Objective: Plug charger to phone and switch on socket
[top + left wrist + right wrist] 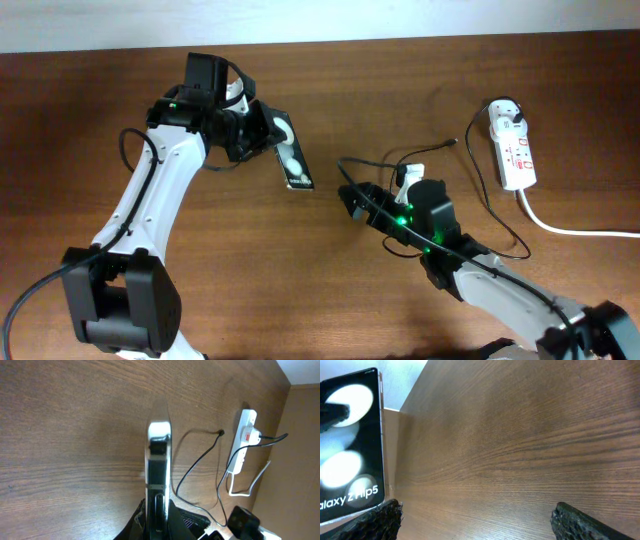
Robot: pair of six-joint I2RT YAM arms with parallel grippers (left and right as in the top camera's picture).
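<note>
Black left gripper [272, 137] clenched on phone [293, 160], held edge-on, just left of centre. Right gripper [480, 519] spread wide, empty, facing the screen. Charger [220, 433] tip lies loose near socket [515, 155], right side. Judged step: fetching the charger; next move needs a pinch close behind the tip.

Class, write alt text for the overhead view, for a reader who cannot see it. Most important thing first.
Seen from above, the left hand grips the upper end of the phone at a wooden table. The open right hand sits beside it, empty; the charger tip lies unplugged near the white socket at the far right.
</note>
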